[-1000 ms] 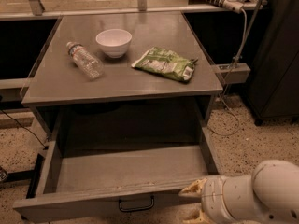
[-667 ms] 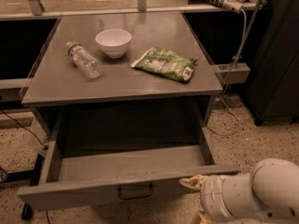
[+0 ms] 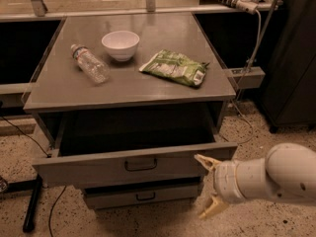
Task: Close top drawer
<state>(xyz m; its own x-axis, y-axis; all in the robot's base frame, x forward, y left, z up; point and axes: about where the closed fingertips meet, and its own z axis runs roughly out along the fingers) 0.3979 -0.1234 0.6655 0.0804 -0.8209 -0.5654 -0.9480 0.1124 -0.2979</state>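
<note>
The top drawer [image 3: 98, 168] is a wide grey drawer with a small black loop handle [image 3: 140, 164] at the centre of its front. It stands partly pulled out from under the cabinet top, and its inside is dark. My gripper [image 3: 206, 185] is at the lower right, just in front of the drawer front's right end. Its two pale fingers [image 3: 205, 161] are spread apart and hold nothing. The upper finger is at or near the drawer's front panel.
On the cabinet top [image 3: 163, 88] lie a clear plastic bottle [image 3: 90, 63], a white bowl [image 3: 120, 44] and a green snack bag [image 3: 175, 67]. A lower drawer [image 3: 143, 195] shows below. A cable and power strip [image 3: 244, 75] hang at the right; a dark cabinet [image 3: 294, 58] stands far right.
The top drawer has slid back into the cabinet and sticks out less than before. My gripper has followed it inward at the right end of the front.
</note>
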